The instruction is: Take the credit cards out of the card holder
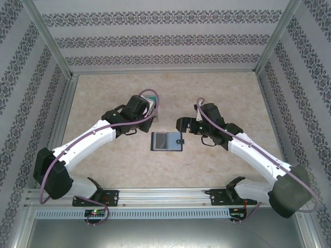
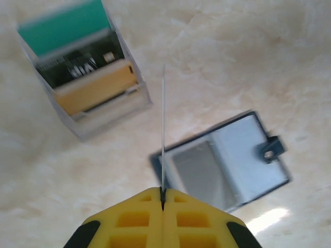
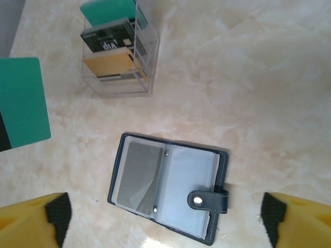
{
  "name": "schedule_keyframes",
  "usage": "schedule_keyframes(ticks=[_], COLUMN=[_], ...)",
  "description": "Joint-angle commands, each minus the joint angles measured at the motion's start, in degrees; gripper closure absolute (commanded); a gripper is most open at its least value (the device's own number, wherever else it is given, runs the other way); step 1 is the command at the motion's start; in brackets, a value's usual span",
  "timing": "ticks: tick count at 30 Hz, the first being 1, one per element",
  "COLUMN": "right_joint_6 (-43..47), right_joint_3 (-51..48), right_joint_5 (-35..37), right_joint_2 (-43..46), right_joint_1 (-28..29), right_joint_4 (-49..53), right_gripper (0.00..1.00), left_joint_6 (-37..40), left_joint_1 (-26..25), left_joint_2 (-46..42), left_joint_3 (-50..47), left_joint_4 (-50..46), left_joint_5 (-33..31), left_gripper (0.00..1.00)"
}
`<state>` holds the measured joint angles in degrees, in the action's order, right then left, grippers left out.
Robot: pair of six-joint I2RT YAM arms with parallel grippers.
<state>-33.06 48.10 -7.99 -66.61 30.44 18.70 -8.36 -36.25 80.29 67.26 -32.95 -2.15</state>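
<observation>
The navy card holder (image 1: 167, 141) lies open on the table between the arms, snap tab to the right. A grey credit card (image 3: 137, 175) sits in its left clear sleeve (image 2: 199, 170). My left gripper (image 2: 163, 192) is shut on a thin card seen edge-on (image 2: 163, 124). In the right wrist view that same card shows as a teal card (image 3: 20, 101) hanging at the left. In the top view the left gripper (image 1: 149, 104) is up left of the holder, by the clear box. My right gripper (image 3: 164, 221) hovers just off the back right corner of the card holder (image 3: 168, 188) with its jaws wide apart and nothing between them.
A clear plastic box (image 2: 88, 82) stands behind and left of the holder (image 2: 227, 160). It has teal, black and gold cards (image 3: 111, 39) upright in it. Patterned walls with metal posts (image 1: 49, 41) enclose the marbled table (image 1: 232, 93).
</observation>
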Motion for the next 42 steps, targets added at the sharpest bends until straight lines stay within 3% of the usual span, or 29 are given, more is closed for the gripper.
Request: schedule_keyframes(ticks=[1,6,11,18,28,42], right_joint_6=[1.24,3.27,5.18,6.55,7.56,7.91], right_joint_3=[-0.46,-2.75,-4.62,-5.91,-5.39,-3.02], right_joint_5=[0.20,2.23,5.02,5.96,5.71,4.82], right_joint_2=[2.70,6.05,8.89,9.93,8.02,3.95], right_joint_1=[-1.11,-1.78,-2.11,-2.55,-3.01,-3.67], right_joint_4=[-0.09,-2.46,-4.39,-6.83,-7.17,-6.83], right_gripper=[0.02,0.02,0.02,0.02,0.02,0.02], left_joint_6=[22.06,39.97,51.62,57.49,68.80,70.60], left_joint_1=[0.48,0.63,2.85,8.01,9.68,11.55], left_joint_2=[-0.66,2.11,5.47,9.45,17.41,24.90], left_joint_3=[-0.12,-0.20,1.21,8.18,9.81,14.11], left_joint_4=[3.33,7.07,7.37,3.91,12.42,15.16], left_joint_5=[-6.11,-9.75,-5.49,3.80,-2.71,-4.50], left_gripper=[1.00,1.00,1.00,1.00,1.00,1.00])
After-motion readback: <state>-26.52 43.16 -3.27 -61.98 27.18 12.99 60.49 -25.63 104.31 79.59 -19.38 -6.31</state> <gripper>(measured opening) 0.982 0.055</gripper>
